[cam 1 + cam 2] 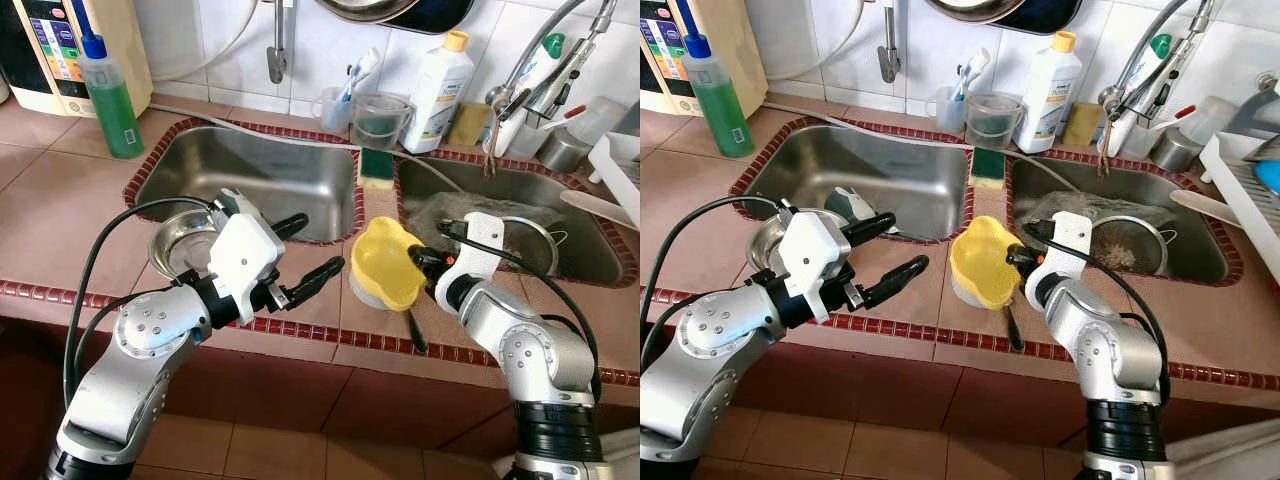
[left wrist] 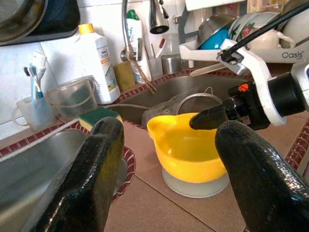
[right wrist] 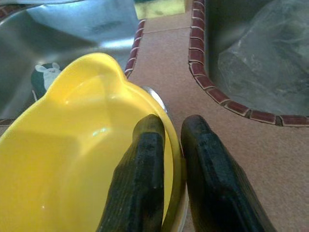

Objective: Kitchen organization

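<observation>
A yellow bowl (image 1: 383, 262) with a wavy rim rests on a pale round base on the tiled strip between the two sinks. My right gripper (image 3: 173, 126) is shut on the bowl's rim at its right side, one finger (image 3: 145, 159) inside and the other outside. My left gripper (image 1: 312, 250) hovers open over the counter's front edge, to the left of the bowl and apart from it, pointing toward it. From the left wrist, the yellow bowl (image 2: 186, 150) sits beyond the two spread fingers (image 2: 91, 174).
A small steel bowl (image 1: 180, 245) sits on the counter beside the left sink (image 1: 250, 175). A sponge (image 1: 377, 166) lies on the divider's far end. A strainer (image 1: 530, 240) is in the right sink. Bottles (image 1: 440, 85) line the back wall; a dish rack (image 1: 620, 170) stands far right.
</observation>
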Controlling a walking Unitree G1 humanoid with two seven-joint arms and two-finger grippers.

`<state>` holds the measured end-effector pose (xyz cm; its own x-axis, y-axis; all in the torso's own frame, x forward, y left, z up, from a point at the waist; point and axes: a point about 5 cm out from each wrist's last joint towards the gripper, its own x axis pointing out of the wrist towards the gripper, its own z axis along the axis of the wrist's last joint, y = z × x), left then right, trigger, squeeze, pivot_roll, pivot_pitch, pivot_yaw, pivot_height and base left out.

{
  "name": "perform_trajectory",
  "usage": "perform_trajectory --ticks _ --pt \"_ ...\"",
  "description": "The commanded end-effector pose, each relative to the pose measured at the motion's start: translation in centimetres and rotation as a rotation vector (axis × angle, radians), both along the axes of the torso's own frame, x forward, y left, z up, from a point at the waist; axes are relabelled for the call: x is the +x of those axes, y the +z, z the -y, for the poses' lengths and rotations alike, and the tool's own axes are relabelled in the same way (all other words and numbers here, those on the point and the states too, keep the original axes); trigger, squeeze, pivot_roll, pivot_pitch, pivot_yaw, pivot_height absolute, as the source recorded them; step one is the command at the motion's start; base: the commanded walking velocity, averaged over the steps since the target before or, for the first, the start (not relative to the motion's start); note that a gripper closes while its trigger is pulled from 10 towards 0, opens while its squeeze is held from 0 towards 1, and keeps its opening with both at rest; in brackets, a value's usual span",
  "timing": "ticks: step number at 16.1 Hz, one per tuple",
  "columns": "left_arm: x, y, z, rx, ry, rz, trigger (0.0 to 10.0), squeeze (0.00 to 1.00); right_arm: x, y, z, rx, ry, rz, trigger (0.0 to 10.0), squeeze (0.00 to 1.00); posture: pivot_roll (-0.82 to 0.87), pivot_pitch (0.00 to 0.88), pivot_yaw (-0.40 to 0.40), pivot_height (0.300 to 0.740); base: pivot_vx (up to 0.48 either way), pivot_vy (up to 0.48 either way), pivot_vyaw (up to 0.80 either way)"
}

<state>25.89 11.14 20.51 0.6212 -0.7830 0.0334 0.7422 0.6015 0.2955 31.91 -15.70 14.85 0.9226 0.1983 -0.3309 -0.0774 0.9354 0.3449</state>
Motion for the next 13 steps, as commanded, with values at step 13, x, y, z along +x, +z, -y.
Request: perform_trajectory --ticks 13 --pt "-1.2 -1.1 0.4 0.043 -0.047 -0.044 10.0 0.0 0.4 1.3 0.2 0.079 0.005 0.024 3.7 0.0 -0.01 0.052 -0.095 0.74 0.0 0.0 0.0"
